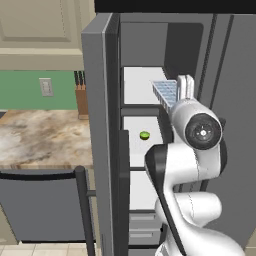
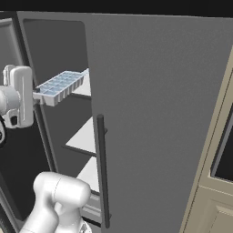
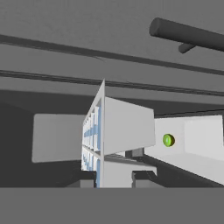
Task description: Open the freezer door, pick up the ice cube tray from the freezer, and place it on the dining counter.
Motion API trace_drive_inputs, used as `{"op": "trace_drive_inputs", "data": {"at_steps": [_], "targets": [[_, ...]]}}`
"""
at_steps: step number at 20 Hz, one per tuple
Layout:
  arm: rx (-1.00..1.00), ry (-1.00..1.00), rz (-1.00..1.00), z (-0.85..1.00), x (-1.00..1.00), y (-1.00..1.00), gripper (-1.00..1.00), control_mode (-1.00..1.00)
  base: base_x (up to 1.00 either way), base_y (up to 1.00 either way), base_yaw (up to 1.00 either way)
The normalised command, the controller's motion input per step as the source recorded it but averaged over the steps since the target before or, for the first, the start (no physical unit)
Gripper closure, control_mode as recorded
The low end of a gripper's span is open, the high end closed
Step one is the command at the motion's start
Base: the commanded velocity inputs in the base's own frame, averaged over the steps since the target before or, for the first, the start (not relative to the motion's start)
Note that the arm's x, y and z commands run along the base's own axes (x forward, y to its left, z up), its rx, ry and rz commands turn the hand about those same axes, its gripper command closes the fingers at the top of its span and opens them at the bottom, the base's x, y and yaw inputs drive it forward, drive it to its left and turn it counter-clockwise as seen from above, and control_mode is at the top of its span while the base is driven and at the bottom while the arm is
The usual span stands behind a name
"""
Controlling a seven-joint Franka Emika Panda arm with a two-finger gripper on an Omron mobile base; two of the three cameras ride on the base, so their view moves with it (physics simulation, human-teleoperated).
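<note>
Ice cube tray (image 2: 60,86) clamped at its near end by gripper (image 3: 113,177), sticking out ahead of fingers (image 3: 85,178), tilted, lifted clear of freezer's (image 1: 145,55) white top shelf (image 1: 140,85). Held in front of open freezer, right of swung-out freezer door (image 1: 100,130). Small green round item (image 1: 144,135) on shelf below tray. Knife block (image 1: 81,100) on marble counter (image 1: 40,135) left of door. No readable writing or labels.
</note>
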Motion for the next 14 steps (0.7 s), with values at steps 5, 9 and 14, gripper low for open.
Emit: {"op": "trace_drive_inputs", "data": {"at_steps": [5,9,14], "targets": [[0.00,0.01,0.06,0.00,-0.55,0.00,1.00,-1.00,0.00,0.00,0.00],[0.00,0.00,0.06,0.00,-0.56,0.00,1.00,-1.00,0.00,0.00,0.00],[0.00,0.00,0.07,0.00,-0.59,0.00,1.00,-1.00,0.00,0.00,0.00]]}}
